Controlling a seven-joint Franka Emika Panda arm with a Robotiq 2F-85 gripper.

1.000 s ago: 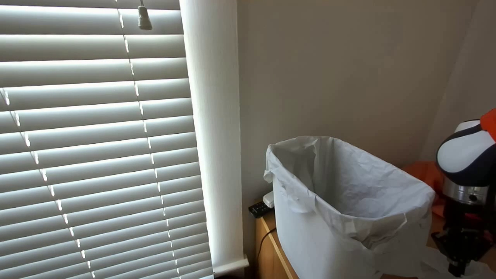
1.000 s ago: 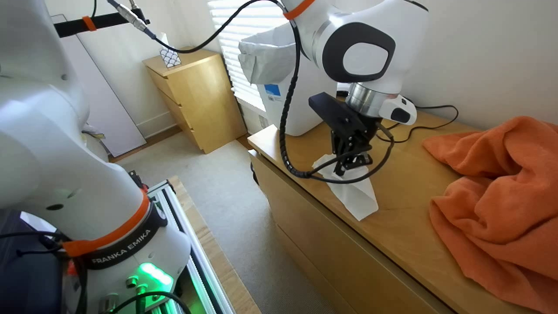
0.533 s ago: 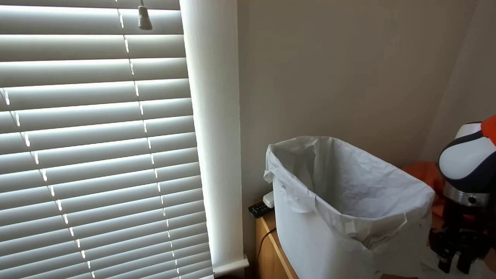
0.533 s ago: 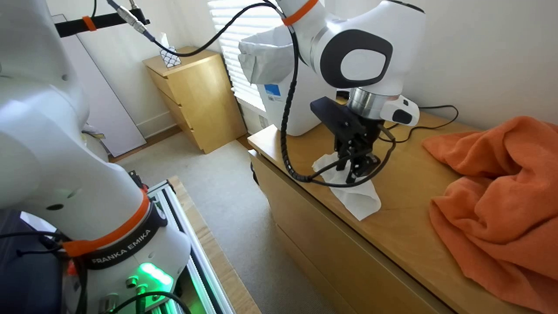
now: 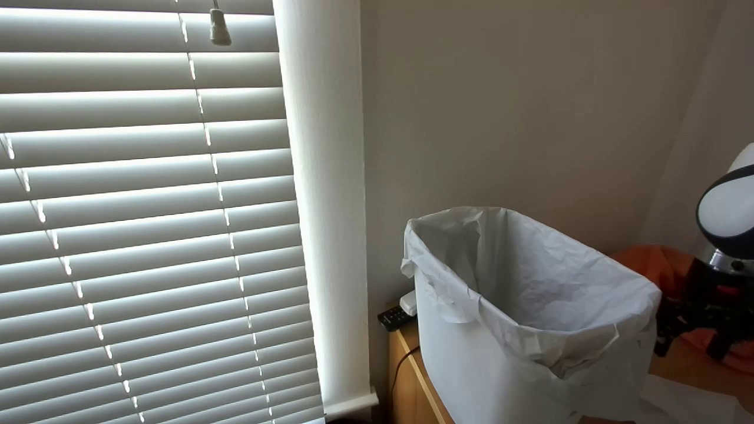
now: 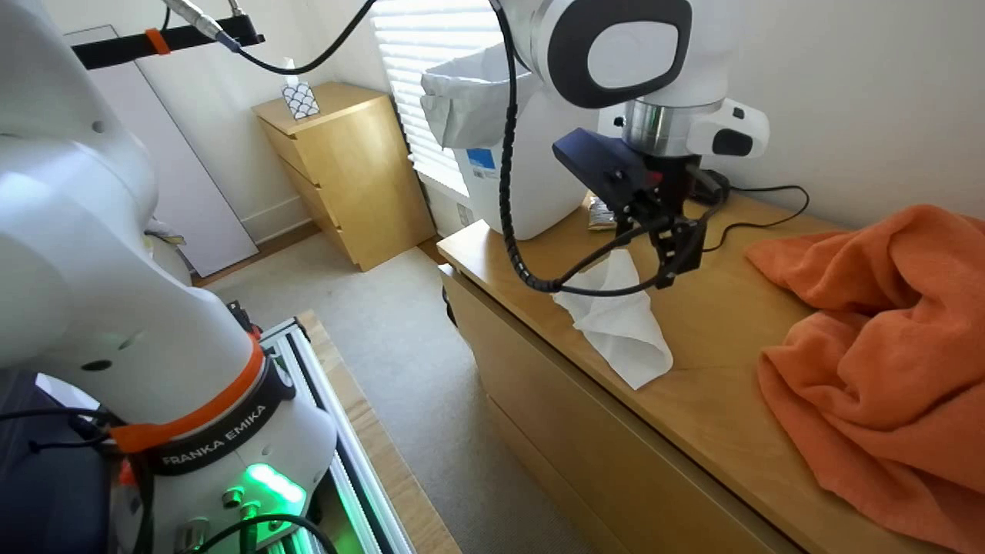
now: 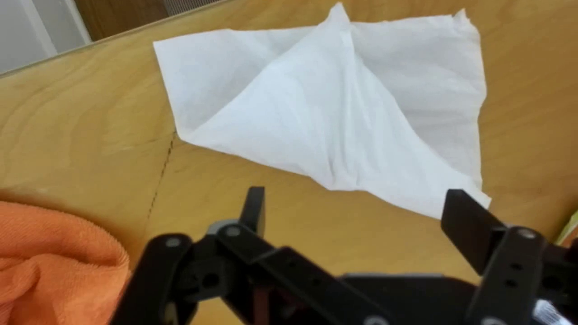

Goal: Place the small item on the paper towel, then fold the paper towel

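The arm (image 6: 635,54) arches out over the wooden dresser (image 6: 723,346), its end pointing down. On the dresser's top the paper towel (image 7: 289,117) lies folded partly over itself. Near its edge, raised above the surface, hangs the gripper (image 7: 354,198), fingers spread wide and empty.

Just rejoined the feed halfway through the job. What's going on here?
The robot arm is over a wooden dresser top, where a paper towel lies with a pointed flap folded across the rest of it. The claw hangs open, clear of the paper towel, with nothing gripped. No small item shows on top; whether one sits under the flap can't be told from these views. A crumpled orange cloth and a lined white bin share the dresser top.
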